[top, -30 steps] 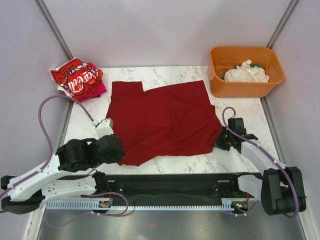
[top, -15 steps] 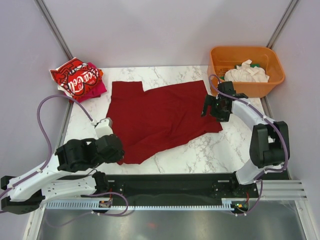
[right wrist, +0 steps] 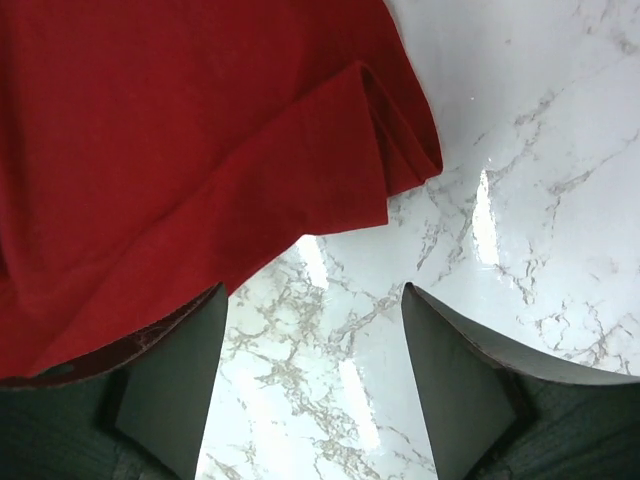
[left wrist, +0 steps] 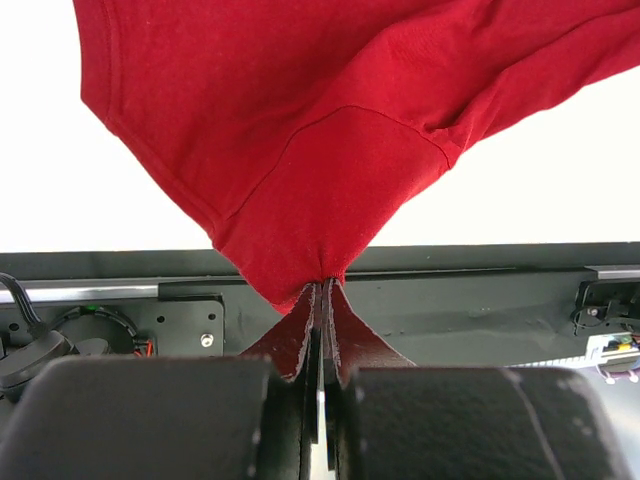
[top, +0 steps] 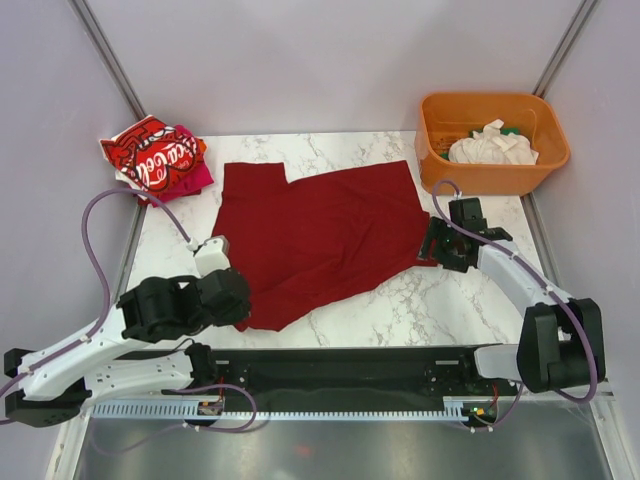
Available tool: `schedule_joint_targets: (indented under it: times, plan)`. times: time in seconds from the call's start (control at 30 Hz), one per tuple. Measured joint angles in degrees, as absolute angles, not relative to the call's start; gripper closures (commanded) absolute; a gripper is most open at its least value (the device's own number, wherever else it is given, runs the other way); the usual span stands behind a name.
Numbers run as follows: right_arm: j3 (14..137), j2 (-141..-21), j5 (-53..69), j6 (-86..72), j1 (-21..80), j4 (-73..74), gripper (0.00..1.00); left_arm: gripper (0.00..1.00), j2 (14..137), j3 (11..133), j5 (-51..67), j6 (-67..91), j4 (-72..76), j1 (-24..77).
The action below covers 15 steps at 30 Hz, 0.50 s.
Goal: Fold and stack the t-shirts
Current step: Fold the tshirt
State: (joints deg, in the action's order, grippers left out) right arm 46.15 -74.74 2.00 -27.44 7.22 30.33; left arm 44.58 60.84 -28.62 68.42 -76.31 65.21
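One dark red tee (top: 320,235) tight in left gripper (left wrist: 322,300); right gripper (right wrist: 315,370) agape

Found the plain dark red t-shirt (top: 320,235) spread mostly flat between the two claws, lightly wrinkled, its near corner bunched, drawn to a point and pinched in the closed left claw (left wrist: 322,330). Saw its right edge doubled over in a soft fold just ahead of the gaping right claw (right wrist: 315,370), ungripped. Noted the bright red t-shirt (top: 150,155) with white lettering folded atop the magenta t-shirt (top: 197,180), well beyond the left claw and off to its left. Spotted the white t-shirt (top: 490,147) heaped loosely well beyond the right claw.
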Motion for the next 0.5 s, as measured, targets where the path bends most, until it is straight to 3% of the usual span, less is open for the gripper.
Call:
schedule_joint_targets:
  times: [0.2,0.33,0.5]
  plan:
    - [44.2,-79.4,1.6,-27.5,6.2,26.8,0.41,0.98,44.5,60.2,-28.6,68.4,-76.2,65.2]
    - [44.4,-83.9,1.5,-27.4,5.4,23.9,0.43,0.98,44.6,60.1,-28.6,68.3,-76.2,65.2]
    - [44.8,-86.7,1.7,-27.2,4.6,21.3,0.55,0.98,45.0,60.1,-28.6,68.2,-76.2,65.2]
